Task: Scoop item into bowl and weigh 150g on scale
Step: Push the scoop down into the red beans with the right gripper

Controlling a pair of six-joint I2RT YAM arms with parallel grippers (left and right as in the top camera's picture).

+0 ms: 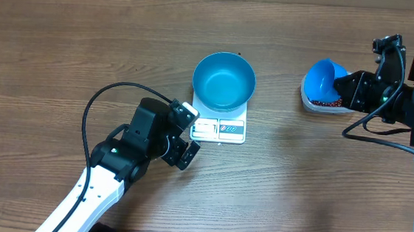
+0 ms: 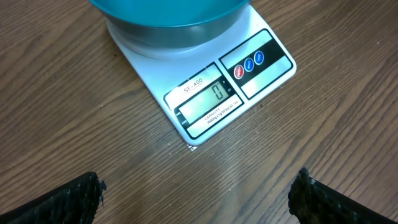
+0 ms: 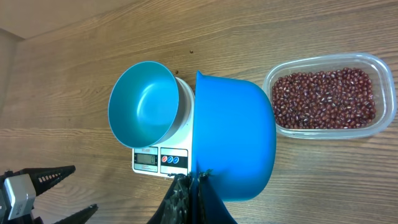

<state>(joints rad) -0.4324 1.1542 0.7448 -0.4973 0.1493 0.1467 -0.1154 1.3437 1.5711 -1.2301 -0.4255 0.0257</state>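
Note:
The bright blue bowl (image 1: 224,80) stands empty on the white scale (image 1: 228,129), whose display (image 2: 208,102) reads zero. My left gripper (image 1: 191,135) hovers open just in front of the scale's display edge, fingers (image 2: 68,199) wide apart over bare wood. My right gripper (image 3: 198,180) is shut on the handle of a small blue scoop (image 3: 239,140), held above the left end of the clear tub (image 1: 319,105). The scoop (image 1: 322,79) shows only blue inside. The dark red beans (image 3: 324,98) fill the tub (image 3: 380,68).
The wooden table (image 1: 71,53) stretches left and behind the scale. The left arm's black cable (image 1: 89,114) loops over the table left of the gripper. In the right wrist view the left gripper (image 3: 46,186) shows at the lower left.

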